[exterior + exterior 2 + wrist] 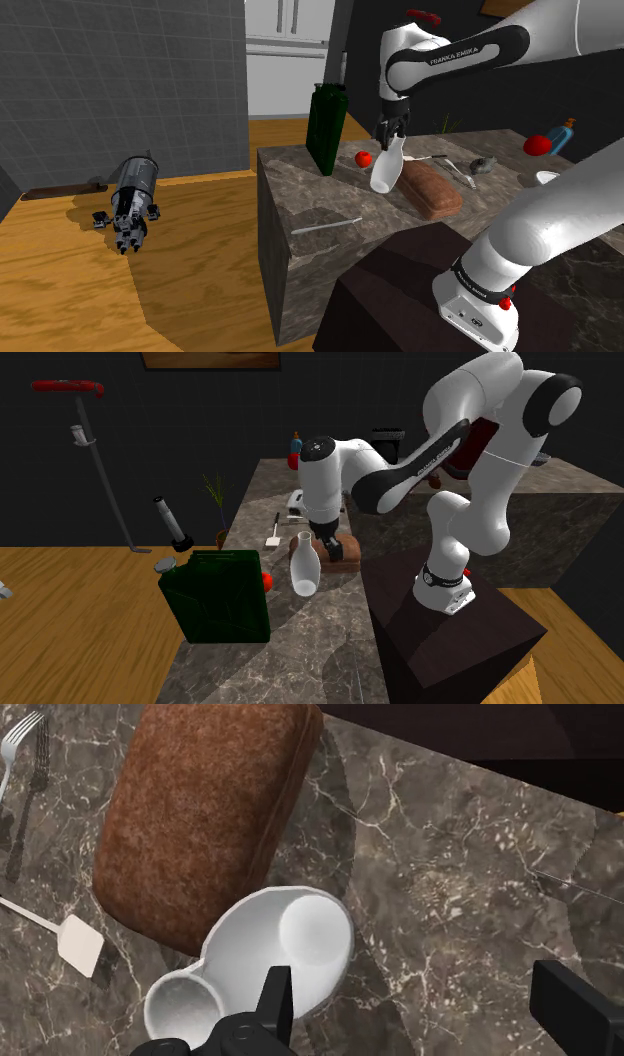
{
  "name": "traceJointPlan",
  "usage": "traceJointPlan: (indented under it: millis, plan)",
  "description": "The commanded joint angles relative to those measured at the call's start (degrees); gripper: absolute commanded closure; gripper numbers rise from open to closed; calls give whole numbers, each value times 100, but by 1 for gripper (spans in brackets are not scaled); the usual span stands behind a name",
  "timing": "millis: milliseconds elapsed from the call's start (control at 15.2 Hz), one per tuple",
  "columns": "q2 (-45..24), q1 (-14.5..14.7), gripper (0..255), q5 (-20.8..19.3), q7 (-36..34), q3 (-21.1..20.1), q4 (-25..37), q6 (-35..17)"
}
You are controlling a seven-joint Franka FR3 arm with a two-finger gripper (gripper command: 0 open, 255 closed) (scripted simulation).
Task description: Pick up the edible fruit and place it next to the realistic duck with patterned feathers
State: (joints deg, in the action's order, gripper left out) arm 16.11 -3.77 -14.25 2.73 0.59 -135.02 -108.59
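Brown loaf [200,814], white vase [300,939]

The words "FRANKA EMIKA" are printed in white capitals on the dark band of the arm [462,52], as seen in the shoulder view, while a short line of lettering on it in the second exterior view cannot be read.

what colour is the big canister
Dark green; the canister shows best in the second exterior view.
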Motion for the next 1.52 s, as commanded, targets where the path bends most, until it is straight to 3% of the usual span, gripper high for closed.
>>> traceJointPlan:
  millis: [0,594,1320,1452]
  plan:
    - [-511,-60,0,-165,-71,19,202,-264]
    - [-2530,-234,0,-862,-403,163,1325,-943]
    - [-5008,-326,0,-1410,-551,475,3477,-1074]
    - [-5071,-357,0,-1438,-568,497,3427,-1196]
